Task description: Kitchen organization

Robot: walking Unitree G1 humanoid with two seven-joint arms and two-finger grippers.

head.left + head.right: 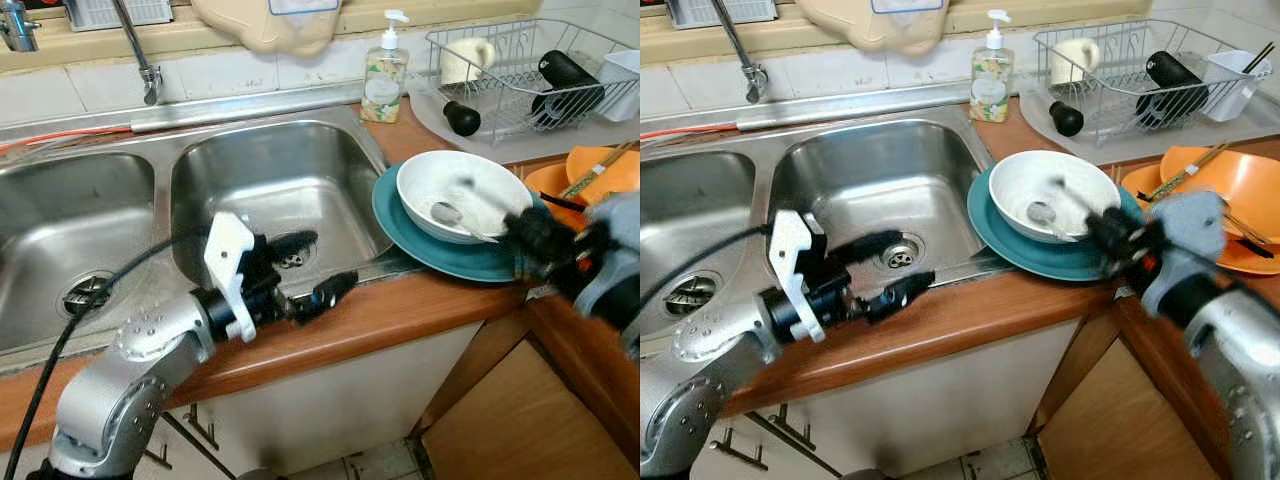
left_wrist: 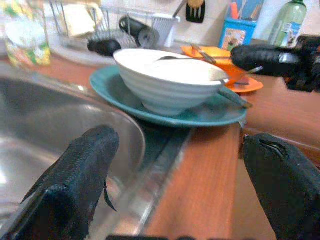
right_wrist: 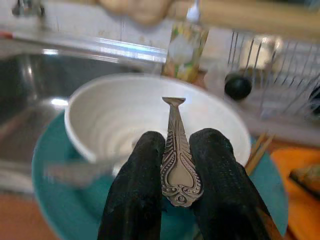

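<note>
A white bowl [image 1: 470, 185] sits on a teal plate [image 1: 430, 255] on the wooden counter, just right of the sink. A metal spoon [image 3: 176, 150] with an ornate handle reaches over the bowl, with another [image 1: 447, 213] resting inside. My right gripper [image 1: 530, 238] is shut on the spoon's handle at the bowl's right rim, and both fingers [image 3: 135, 185] press on the handle. My left gripper [image 1: 305, 270] is open and holds nothing; it hovers over the front edge of the right basin [image 1: 270, 180], pointing toward the plate.
A wire dish rack [image 1: 520, 70] with a mug and black items stands at the back right. A soap bottle [image 1: 385, 75] is behind the sink. Orange plates with chopsticks [image 1: 600, 170] lie right of the bowl. A faucet [image 1: 135, 45] rises over the double sink.
</note>
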